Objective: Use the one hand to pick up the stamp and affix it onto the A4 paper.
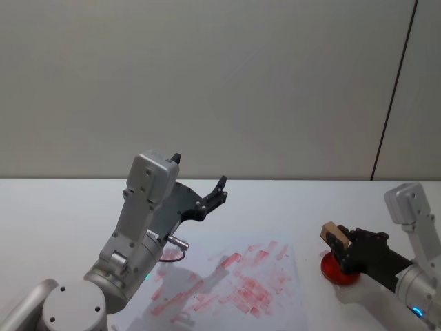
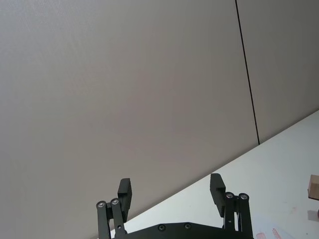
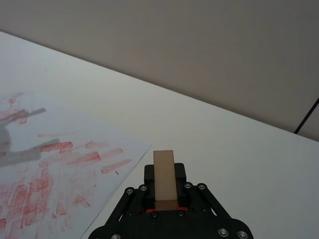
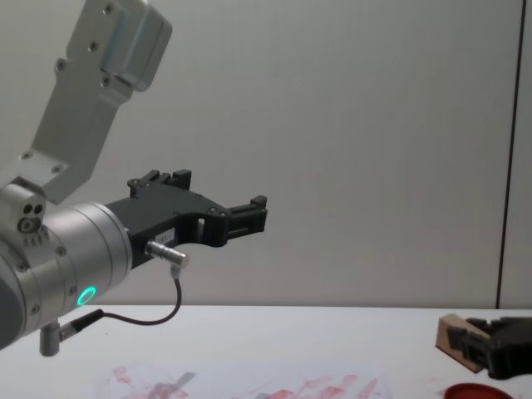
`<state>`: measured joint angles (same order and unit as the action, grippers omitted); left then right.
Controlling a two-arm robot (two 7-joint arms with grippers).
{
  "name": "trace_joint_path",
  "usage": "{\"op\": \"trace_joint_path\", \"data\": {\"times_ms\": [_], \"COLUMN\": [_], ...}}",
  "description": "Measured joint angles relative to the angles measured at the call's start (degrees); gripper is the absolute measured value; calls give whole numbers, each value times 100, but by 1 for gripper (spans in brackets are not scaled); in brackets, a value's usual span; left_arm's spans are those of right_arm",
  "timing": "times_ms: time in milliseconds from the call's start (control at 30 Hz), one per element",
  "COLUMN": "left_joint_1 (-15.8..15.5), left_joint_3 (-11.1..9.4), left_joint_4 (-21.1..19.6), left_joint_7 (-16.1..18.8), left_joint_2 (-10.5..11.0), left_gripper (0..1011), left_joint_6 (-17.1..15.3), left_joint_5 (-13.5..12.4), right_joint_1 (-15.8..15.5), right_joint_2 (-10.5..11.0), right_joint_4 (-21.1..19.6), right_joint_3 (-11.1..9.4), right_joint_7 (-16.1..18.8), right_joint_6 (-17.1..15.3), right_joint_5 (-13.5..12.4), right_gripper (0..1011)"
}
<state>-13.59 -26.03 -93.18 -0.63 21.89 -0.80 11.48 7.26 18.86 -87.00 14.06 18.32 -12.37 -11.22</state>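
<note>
The right pincer (image 1: 339, 246) was clamped on the stamp (image 1: 331, 231), held between its fingers above the ink pad (image 1: 337, 270), beside the A4 paper (image 1: 234, 283). The left pincer (image 1: 219, 189) hung released, raised.

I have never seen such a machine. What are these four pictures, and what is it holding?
It is a robot with two arms, each ending in a two-fingered gripper. One picture is taken from its head, looking down at a white table. One is from its chest, looking across the table. The other two come from cameras on the wrists.

On the table lies a sheet of paper covered with red prints, and to its right a round red ink pad.

The right gripper is shut on a small wooden stamp and holds it just above the ink pad. Its wrist picture shows the stamp between the fingers, with the paper beyond.

The left gripper is raised above the table, open and empty.
</note>
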Motion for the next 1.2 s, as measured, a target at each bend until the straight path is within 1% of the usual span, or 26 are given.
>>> {"op": "trace_joint_path", "data": {"times_ms": [600,667,700,733,767,833,867,933,967,1000,1033,1067,1100,1133,1167,1200], "left_joint_1": [0,0,0,0,0,0,0,0,0,0,0,0,0,0,0,0], "left_joint_3": [0,0,0,0,0,0,0,0,0,0,0,0,0,0,0,0], "left_joint_4": [0,0,0,0,0,0,0,0,0,0,0,0,0,0,0,0], "left_joint_7": [0,0,0,0,0,0,0,0,0,0,0,0,0,0,0,0], "left_joint_2": [0,0,0,0,0,0,0,0,0,0,0,0,0,0,0,0], "left_gripper": [1003,1002,1002,1002,1003,1003,1002,1002,1003,1002,1003,1002,1002,1002,1002,1002], "left_joint_6": [0,0,0,0,0,0,0,0,0,0,0,0,0,0,0,0], "left_joint_5": [0,0,0,0,0,0,0,0,0,0,0,0,0,0,0,0], "right_joint_1": [-3,0,1,3,3,4,4,4,3,-2,-6,-12,-12,-22,-26,-36], "right_joint_2": [23,19,16,11,11,6,3,1,0,-2,-3,-4,-4,-4,-5,-4], "right_joint_4": [190,200,206,210,210,211,210,201,189,165,147,113,113,65,42,-10], "right_joint_3": [11,16,20,24,24,28,29,30,31,31,30,30,30,28,27,23], "right_joint_7": [15,17,18,19,19,20,20,19,18,12,6,-9,-9,-24,-32,-52], "right_joint_6": [-230,-240,-249,-256,-256,-259,-258,-252,-245,-224,-214,-182,-182,-150,-133,-92], "right_joint_5": [97,103,106,106,106,102,89,76,67,47,39,12,12,-15,-29,-62], "right_gripper": [220,259,298,358,358,440,440,521,538,595,623,683,683,737,737,800]}}
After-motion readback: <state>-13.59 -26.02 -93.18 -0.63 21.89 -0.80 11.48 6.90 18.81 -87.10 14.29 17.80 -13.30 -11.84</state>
